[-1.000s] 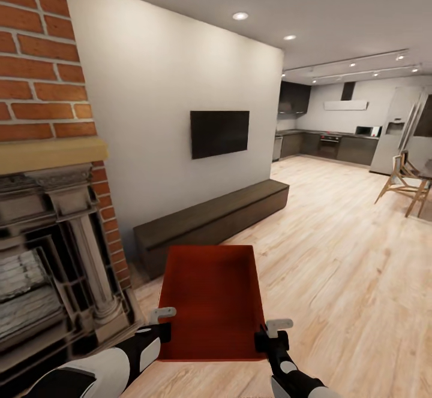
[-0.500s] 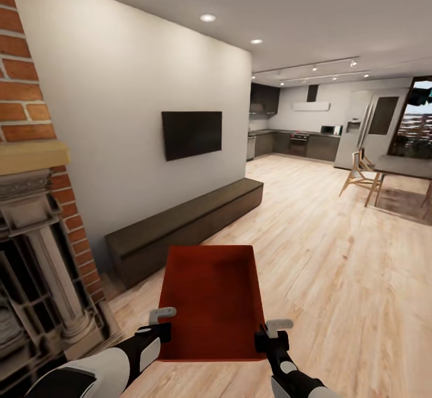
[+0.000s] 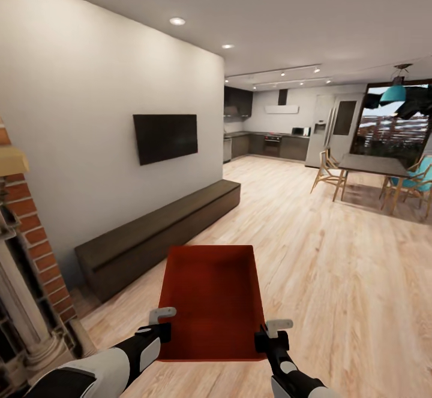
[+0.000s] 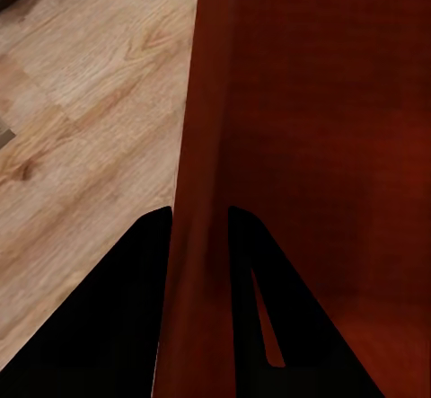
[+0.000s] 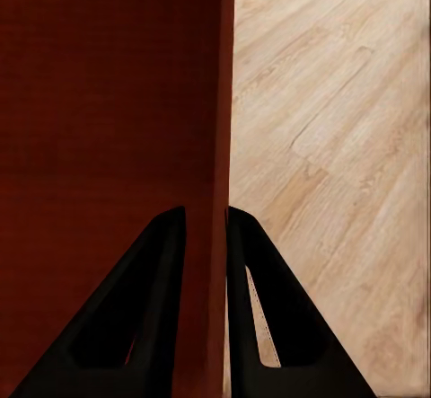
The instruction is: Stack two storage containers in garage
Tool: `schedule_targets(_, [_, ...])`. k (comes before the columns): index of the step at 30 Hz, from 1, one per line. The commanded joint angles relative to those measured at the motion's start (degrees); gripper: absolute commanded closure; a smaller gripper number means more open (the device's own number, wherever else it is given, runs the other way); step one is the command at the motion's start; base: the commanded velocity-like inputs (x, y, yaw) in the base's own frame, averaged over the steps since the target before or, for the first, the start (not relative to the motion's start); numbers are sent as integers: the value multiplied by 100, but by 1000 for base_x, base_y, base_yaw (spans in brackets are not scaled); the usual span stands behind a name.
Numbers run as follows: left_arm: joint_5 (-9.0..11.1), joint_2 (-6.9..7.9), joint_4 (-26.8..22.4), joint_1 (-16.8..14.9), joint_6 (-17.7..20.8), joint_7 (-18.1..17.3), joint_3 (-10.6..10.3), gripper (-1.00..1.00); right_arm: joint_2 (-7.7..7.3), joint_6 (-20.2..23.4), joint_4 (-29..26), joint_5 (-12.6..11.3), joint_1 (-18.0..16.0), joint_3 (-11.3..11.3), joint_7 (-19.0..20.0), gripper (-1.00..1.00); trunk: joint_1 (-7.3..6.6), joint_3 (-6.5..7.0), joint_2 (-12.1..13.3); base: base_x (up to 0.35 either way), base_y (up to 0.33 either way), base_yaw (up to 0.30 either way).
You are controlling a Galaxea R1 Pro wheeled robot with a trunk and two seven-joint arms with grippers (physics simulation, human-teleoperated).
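Wood-plank floor (image 3: 336,278) beneath gripped container (image 3: 211,302) (near wall seemingly cut off).

Orange-red storage container (image 3: 213,302) — over light wood-plank floor (image 3: 336,266) (pale, streaked grain); red brick fireplace (image 3: 36,248).

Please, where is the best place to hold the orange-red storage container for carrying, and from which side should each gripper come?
Hold the storage container by its two long side walls near the end closest to the robot. It is lidless, so each thin rim can sit between two fingers. The left gripper clamps the left wall and the right gripper the right wall, one finger inside and one outside. This keeps it level.
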Motion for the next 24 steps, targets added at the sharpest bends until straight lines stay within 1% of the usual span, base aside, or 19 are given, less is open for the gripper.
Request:
schedule_targets(1, [7, 35, -17, -11, -11, 81, 255, 100, -37, -29, 61, -98, -3, 40, -83, 100, 2, -4, -8, 0, 0, -268])
schedule_targets(24, [7, 35, -16, -11, -11, 82, 255, 100, -37, -29, 61, -98, -3, 40, -83, 100, 2, 106, -8, 0, 0, -268])
